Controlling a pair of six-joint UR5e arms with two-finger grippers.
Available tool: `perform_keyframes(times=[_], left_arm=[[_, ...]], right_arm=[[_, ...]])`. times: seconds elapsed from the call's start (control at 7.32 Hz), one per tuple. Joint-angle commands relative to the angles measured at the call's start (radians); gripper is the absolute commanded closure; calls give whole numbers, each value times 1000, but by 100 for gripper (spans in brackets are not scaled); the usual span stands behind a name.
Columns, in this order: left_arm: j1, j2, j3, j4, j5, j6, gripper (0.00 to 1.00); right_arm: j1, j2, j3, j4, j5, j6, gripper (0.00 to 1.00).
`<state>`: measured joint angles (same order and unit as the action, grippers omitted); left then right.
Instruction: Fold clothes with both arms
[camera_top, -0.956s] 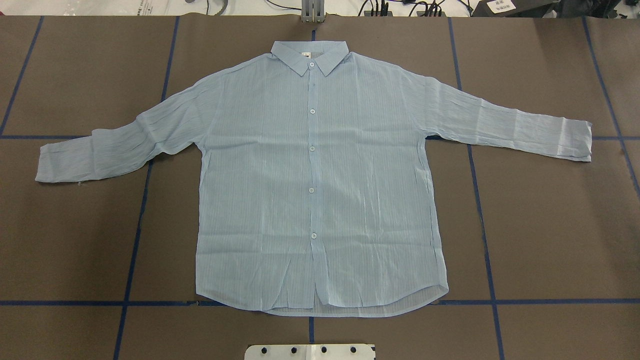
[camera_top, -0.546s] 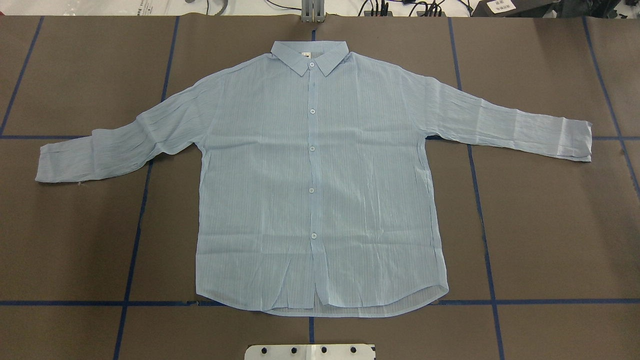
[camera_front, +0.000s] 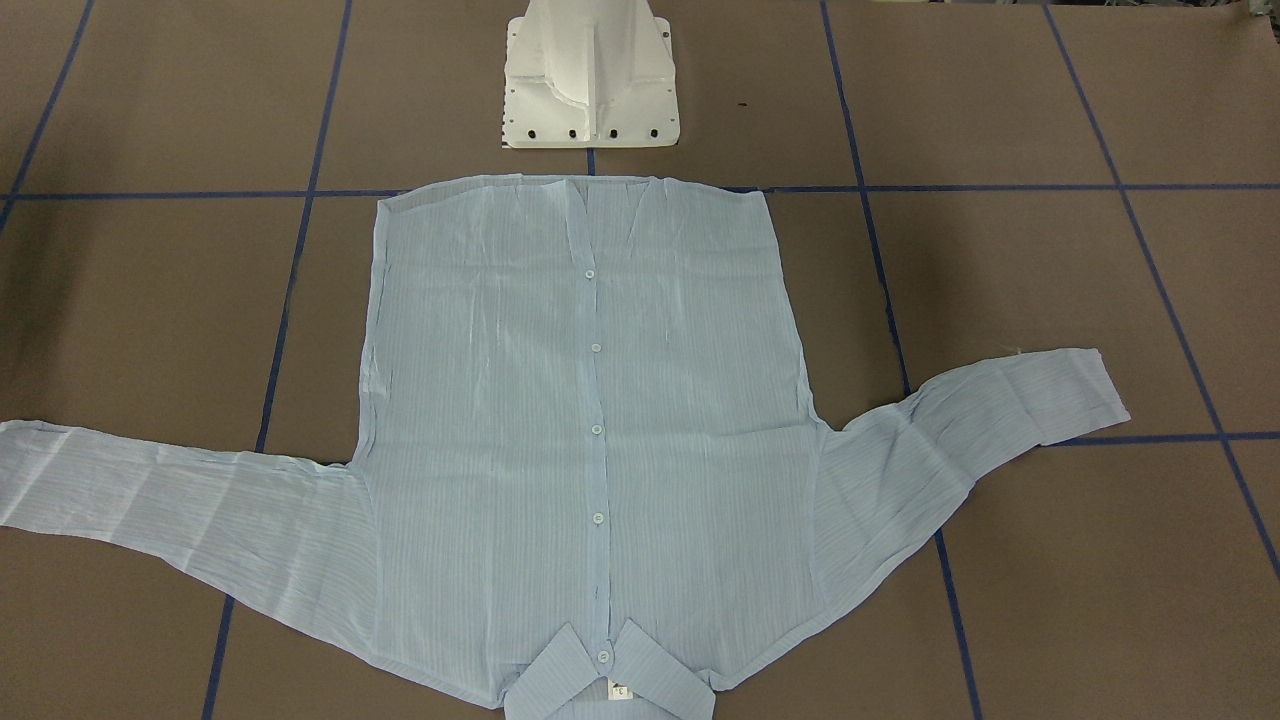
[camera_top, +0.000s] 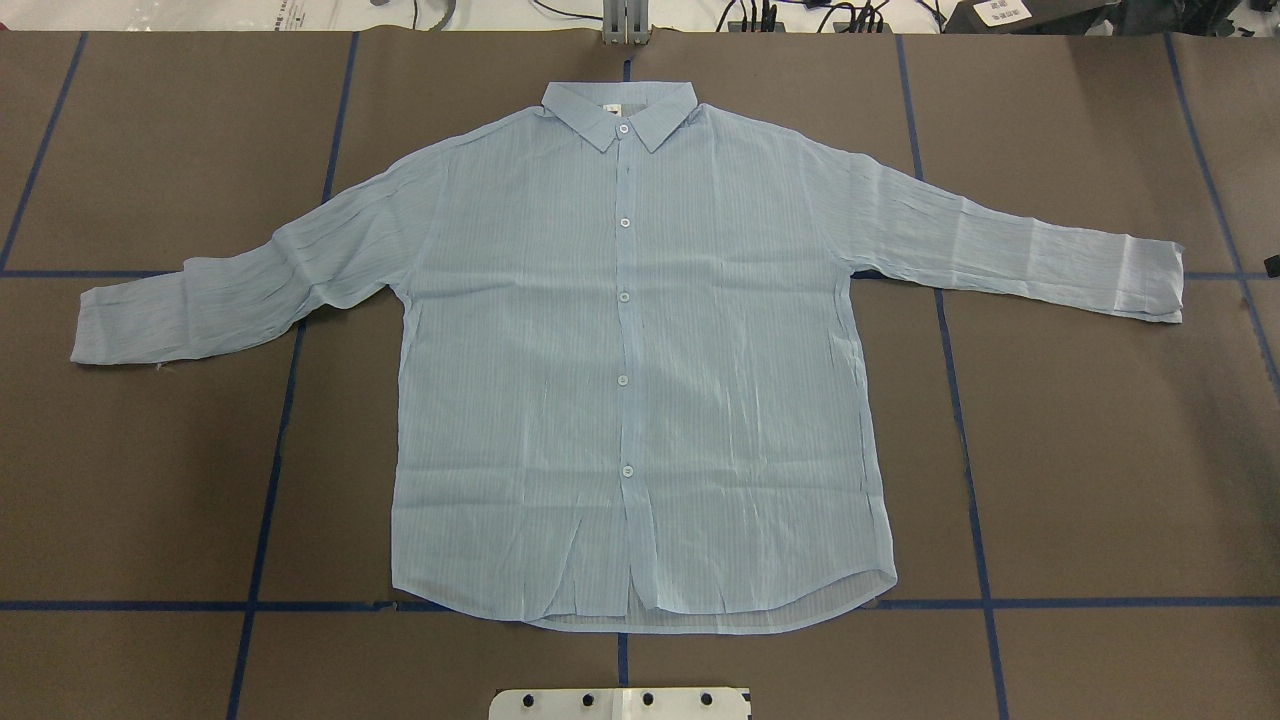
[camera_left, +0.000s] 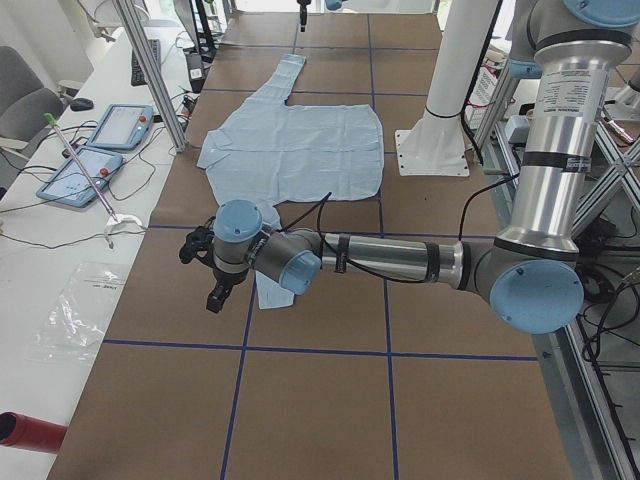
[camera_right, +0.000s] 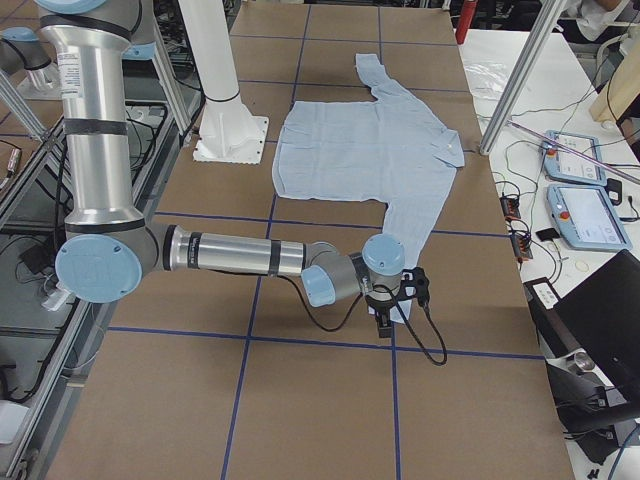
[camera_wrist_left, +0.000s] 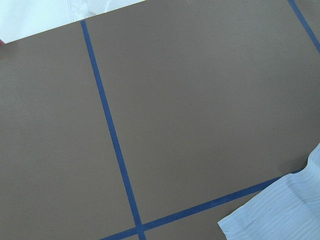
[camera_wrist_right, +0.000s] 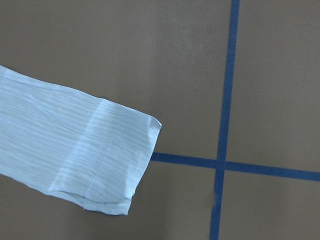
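While both arms stretch out low over the brown table (camera_top: 1100, 450), I see the pale-blue shirt (camera_top: 620, 380) lying flat at the table's middle, front up and buttoned. Its collar (camera_top: 618, 110) points away from the robot's white base (camera_front: 590, 80) and its hem lies nearest the base. Both sleeves are spread out to the sides. The left gripper (camera_left: 203, 270) hangs close to the left cuff (camera_wrist_left: 280, 215), and the right gripper (camera_right: 400, 300) hangs close to the right cuff (camera_wrist_right: 115, 160). Neither touches the cloth, and both grippers are open. Neither wrist camera shows its fingers. Blue tape lines (camera_top: 965, 450) cross the table in a grid.
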<state>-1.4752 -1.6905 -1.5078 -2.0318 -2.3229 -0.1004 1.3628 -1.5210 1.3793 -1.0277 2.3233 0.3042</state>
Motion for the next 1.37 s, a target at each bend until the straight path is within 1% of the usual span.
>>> perform_keyframes(times=[0.0,0.14,0.27,0.68,0.82,1.09,1.23], left_arm=[[1,0,-2,-1,-4,-4,0],[1,-3,1,-1,-3,-4,0],[1,-8,1,2,-3,-5,0],[1,-9,0,2,-1,-16,0],[1,-9,0,2,-1,-16,0],[1,-11,-2,2,-1,-16,0],[1,-11,-3,2,-1,-16,0]], right_arm=[[-62,59,-98,75,-5,100,0],[-77,74,-120,75,-12,149,0],[-102,94,-141,77,-37,164,0],[-163,96,-152,75,-44,167,1],[-165,96,-155,74,-44,167,4],[-166,96,-171,72,-42,167,26],[-166,96,-174,70,-44,165,33]])
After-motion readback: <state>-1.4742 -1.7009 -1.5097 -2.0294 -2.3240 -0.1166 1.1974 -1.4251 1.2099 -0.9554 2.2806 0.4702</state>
